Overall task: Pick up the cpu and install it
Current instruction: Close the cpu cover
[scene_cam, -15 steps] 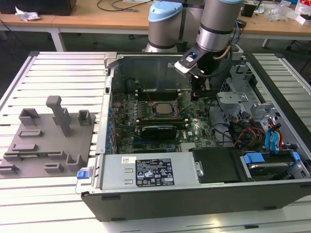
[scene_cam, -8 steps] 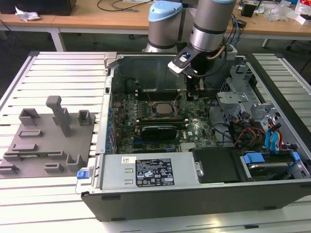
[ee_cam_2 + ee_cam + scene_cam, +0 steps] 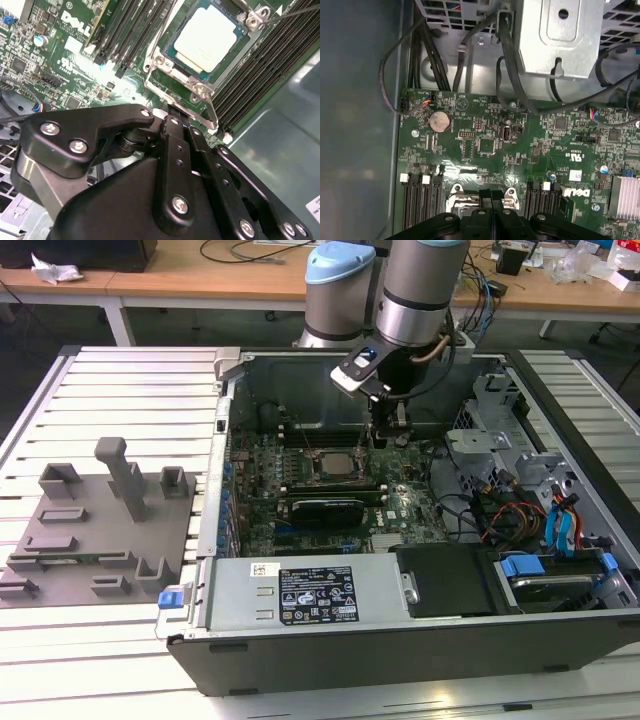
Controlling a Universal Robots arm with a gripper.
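Case (image 3: 300,655) is seen open on the slatted surface (image 3: 120,390) in the exterior view, with the end effector (image 3: 386,438) held low inside it. In the second wrist view, the cpu (image 3: 207,37) is laid in its socket frame (image 3: 159,64), silver side up. In the first wrist view, the fingers (image 3: 485,200) are seen pressed together.

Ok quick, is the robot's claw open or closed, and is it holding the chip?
Gripper: closed, holding nothing. The cpu lies in the socket beside it.
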